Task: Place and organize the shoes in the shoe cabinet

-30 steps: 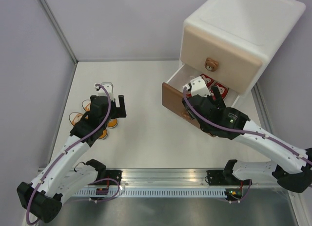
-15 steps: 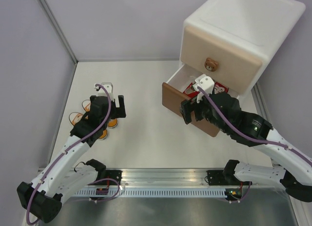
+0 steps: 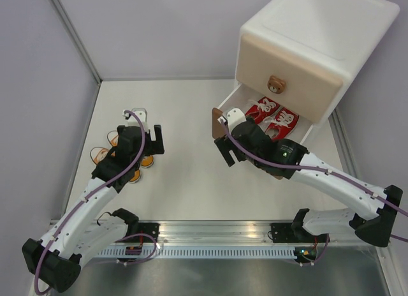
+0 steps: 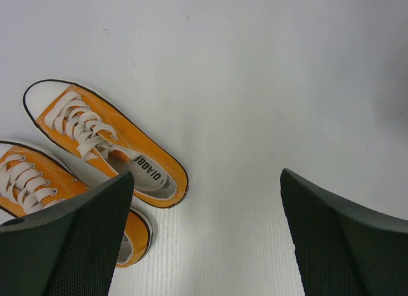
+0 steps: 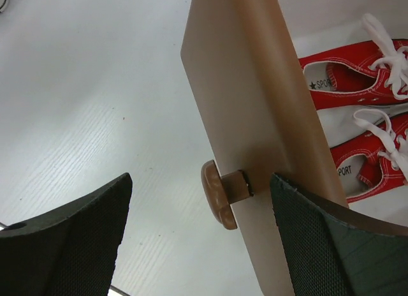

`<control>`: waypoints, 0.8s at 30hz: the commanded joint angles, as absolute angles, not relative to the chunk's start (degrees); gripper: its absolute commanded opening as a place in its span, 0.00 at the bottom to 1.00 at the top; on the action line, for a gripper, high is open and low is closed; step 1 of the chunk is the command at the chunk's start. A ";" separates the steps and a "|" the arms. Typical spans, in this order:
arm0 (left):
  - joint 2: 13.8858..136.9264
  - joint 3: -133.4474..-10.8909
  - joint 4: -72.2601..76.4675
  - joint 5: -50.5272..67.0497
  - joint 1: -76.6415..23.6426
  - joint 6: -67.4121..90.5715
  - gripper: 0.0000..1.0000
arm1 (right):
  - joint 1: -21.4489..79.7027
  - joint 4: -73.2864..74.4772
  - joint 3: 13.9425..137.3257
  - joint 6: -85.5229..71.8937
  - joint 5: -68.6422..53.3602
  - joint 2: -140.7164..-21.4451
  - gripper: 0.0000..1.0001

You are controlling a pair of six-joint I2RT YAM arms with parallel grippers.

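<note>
- Left pincer (image 4: 205,187), at eight o'clock, hangs spread wide and empty over the bench (image 3: 185,181).
- Two orange shoes (image 4: 108,143) lie side by side under it, not yet stored.
- Right pincer (image 5: 201,187) is wide open and empty, with the knob (image 5: 218,195) beyond its fingertips.
- Two red shoes (image 3: 273,112) lie in the open brown drawer (image 5: 248,104), so the task looks half done.
- One cabinet (image 3: 319,28) stands at one o'clock, its beige drawer (image 3: 287,63) shut.

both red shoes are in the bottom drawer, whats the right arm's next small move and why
Probably lower the right gripper toward the knob, ready to push the brown lower drawer in. The gripper is open with the knob still beyond its fingertips, the drawer stands pulled out, and both red shoes lie inside it.
</note>
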State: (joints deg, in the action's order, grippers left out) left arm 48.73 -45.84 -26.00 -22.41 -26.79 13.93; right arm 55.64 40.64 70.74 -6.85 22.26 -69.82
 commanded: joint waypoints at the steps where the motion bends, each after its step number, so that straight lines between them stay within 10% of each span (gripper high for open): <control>1: 48.25 -45.62 -23.82 -23.20 -26.63 12.22 0.97 | 54.76 40.52 70.23 -7.21 34.51 -70.22 0.93; 24: 48.25 -45.62 -24.17 -23.47 -26.63 12.13 0.97 | 39.90 31.91 65.92 -2.46 45.52 -71.01 0.98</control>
